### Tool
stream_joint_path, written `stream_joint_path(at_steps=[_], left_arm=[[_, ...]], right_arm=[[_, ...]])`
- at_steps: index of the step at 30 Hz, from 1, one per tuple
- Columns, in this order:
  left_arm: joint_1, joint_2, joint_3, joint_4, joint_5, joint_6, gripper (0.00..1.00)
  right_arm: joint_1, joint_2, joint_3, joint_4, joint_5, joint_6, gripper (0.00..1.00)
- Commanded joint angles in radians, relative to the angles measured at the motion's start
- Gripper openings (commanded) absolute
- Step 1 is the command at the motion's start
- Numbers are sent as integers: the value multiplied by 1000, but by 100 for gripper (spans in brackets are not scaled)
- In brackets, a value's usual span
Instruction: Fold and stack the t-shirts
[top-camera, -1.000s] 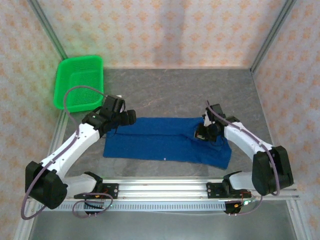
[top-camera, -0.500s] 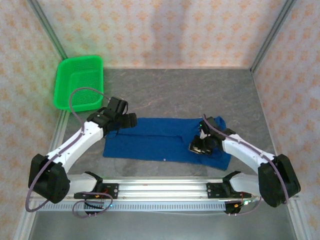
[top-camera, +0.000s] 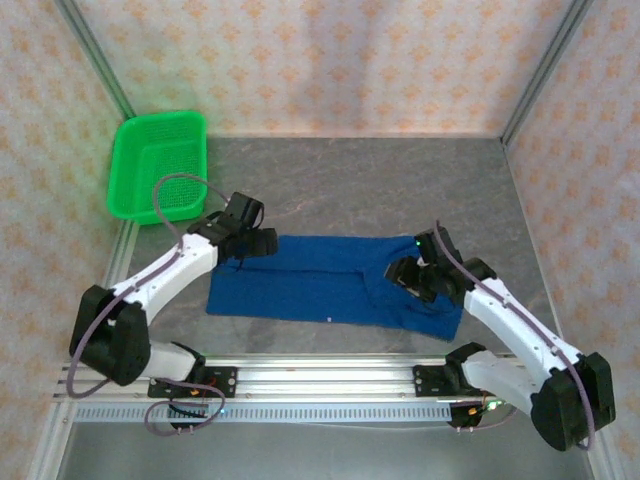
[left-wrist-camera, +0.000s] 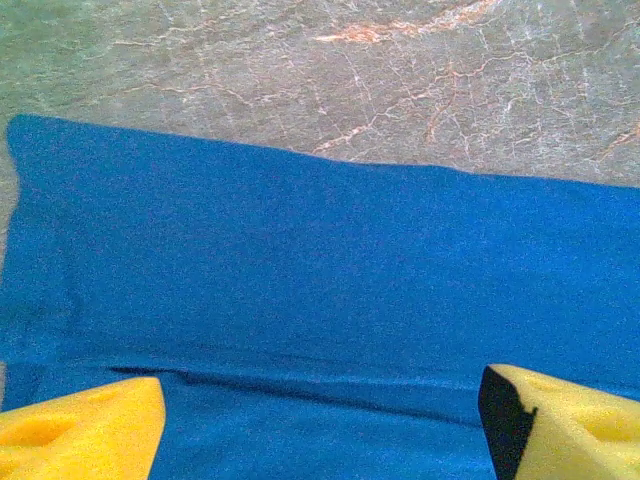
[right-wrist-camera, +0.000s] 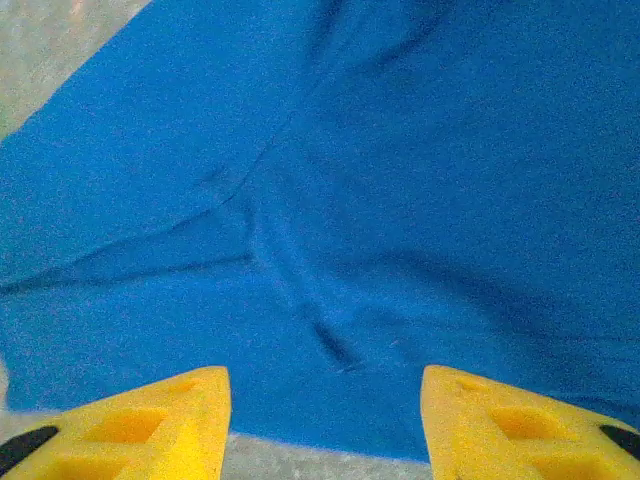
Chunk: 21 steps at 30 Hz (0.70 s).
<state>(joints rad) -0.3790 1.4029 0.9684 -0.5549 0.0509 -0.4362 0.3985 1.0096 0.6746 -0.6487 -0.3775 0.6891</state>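
I have the t-shirt (top-camera: 330, 285) lying flat on the counter (top-camera: 400, 180), towards the near side and roughly midway between the two arms. It is laid out as a long blue band running left to right, plain side up, with one fold edge running lengthwise through it. The left tool (top-camera: 258, 240) hangs at the shirt's far left corner. In the left wrist view its yellow fingers (left-wrist-camera: 80, 430) stand wide apart over the cloth with nothing between them, and the fold edge crosses just ahead of them. The right tool (top-camera: 400, 271) sits over the right end of the shirt, where the fabric is a little rumpled. In the right wrist view its fingers (right-wrist-camera: 130, 425) are parted with only creased blue cloth showing below the gap, so I read it as open and holding nothing. I cannot tell whether either set of fingertips actually touches the fabric. The green basket (top-camera: 160, 165) stands in the far left corner of the counter, only a small gap from the shirt.
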Motion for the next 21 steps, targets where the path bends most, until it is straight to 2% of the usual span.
stream_joint_path(at_steps=[1, 4, 9, 16, 21], left_arm=[[-1, 100, 94, -23, 27, -1, 83], [7, 222, 177, -83, 36, -2, 81], [39, 356, 239, -92, 45, -13, 79], [95, 476, 268, -106, 43, -24, 75], [113, 530, 246, -107, 23, -31, 74]], right_arm=[[-43, 74, 19, -22, 94, 55, 53], [-58, 151, 18, -3, 137, 76, 52], [-63, 225, -27, 68, 188, 157, 51], [-64, 294, -50, 102, 282, 208, 50], [-82, 421, 0, 115, 345, 208, 51]])
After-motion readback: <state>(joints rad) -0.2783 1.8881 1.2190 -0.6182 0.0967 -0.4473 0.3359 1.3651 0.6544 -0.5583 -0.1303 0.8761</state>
